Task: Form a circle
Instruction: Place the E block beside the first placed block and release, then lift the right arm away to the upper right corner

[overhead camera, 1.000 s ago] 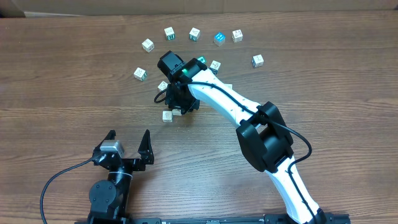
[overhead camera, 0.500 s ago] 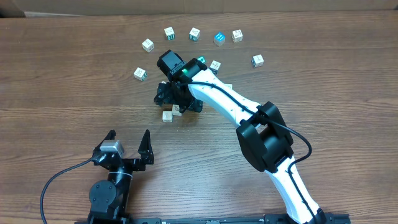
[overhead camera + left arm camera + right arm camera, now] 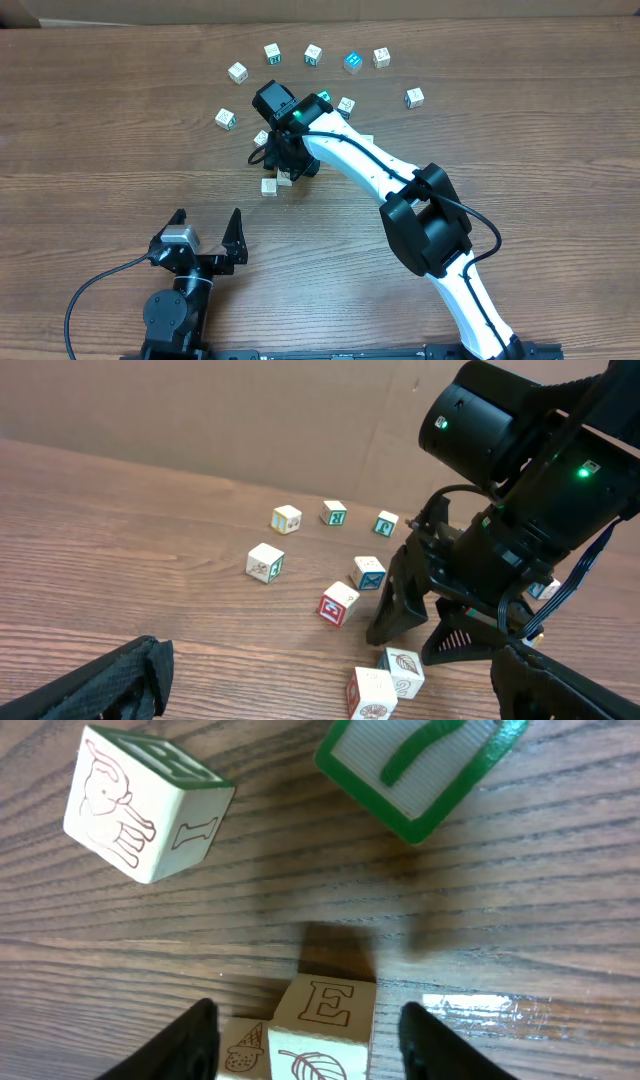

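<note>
Evidently the white right arm reaches to the upper centre of the overhead view because the circle (image 3: 268, 186) is being assembled there. So far it is only a tight huddle of small pale wooden cubes with printed faces, lying just below and left of the arm's black wrist.

In the right wrist view, the right gripper (image 3: 310, 1032) points straight down with its two dark fingers (image 3: 195, 1030) set either side of the pale cube printed with a brown letter E (image 3: 322, 1020). A pale cube with a small cone drawing (image 3: 245, 1048) touches the E cube on its left. The jaws stand parted, with a sliver of bare wood showing between the E cube and the right-hand finger. I read the grip as released, straddling the cube rather than clamping it, probably so the cube sits flat against its neighbour.

Toward the top of that frame, the pale cube with a dog drawing (image 3: 140, 805) and the green-faced cube (image 3: 420, 770) lie apart from the pair, with open table between. The ring therefore looks unfinished, and these two would likely need drawing inward.

A separate loose arc of cubes, including the teal-faced cube (image 3: 352, 62), runs along the top of the overhead frame, well apart from the huddle.

The left gripper (image 3: 207, 216) hovers at lower left above the brown wood-grain table (image 3: 100, 150), jaws spread wide and holding nothing, presumably parked clear of the right arm's work.
</note>
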You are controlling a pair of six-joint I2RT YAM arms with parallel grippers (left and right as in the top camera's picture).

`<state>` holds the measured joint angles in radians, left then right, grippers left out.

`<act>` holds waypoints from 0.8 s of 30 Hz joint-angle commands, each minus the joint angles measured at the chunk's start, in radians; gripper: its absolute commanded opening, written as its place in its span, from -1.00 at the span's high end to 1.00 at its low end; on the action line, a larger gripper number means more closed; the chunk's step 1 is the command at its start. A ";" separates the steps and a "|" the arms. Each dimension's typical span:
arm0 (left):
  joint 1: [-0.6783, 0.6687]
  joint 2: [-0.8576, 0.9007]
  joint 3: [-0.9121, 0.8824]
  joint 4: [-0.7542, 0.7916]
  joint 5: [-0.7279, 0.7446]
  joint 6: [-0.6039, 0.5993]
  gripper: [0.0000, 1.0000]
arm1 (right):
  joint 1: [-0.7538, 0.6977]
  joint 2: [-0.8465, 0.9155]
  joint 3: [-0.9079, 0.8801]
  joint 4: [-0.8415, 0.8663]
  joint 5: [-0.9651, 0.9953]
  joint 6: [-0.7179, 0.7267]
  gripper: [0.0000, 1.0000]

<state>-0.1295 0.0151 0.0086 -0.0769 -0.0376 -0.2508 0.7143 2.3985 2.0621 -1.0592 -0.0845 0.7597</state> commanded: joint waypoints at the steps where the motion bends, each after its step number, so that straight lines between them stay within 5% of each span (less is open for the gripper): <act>1: -0.005 -0.011 -0.003 0.002 0.005 0.027 -0.99 | 0.005 -0.031 -0.008 0.005 0.016 0.004 -0.06; 13: -0.005 -0.011 -0.003 0.002 0.005 0.027 -0.99 | -0.063 -0.031 0.262 -0.119 0.065 -0.054 -0.50; 24: -0.005 -0.011 -0.003 0.002 0.005 0.027 -0.99 | -0.436 -0.031 0.358 -0.393 0.118 -0.061 -0.54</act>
<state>-0.1295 0.0151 0.0086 -0.0772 -0.0376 -0.2504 0.3946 2.3951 2.4020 -1.4097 -0.0238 0.7059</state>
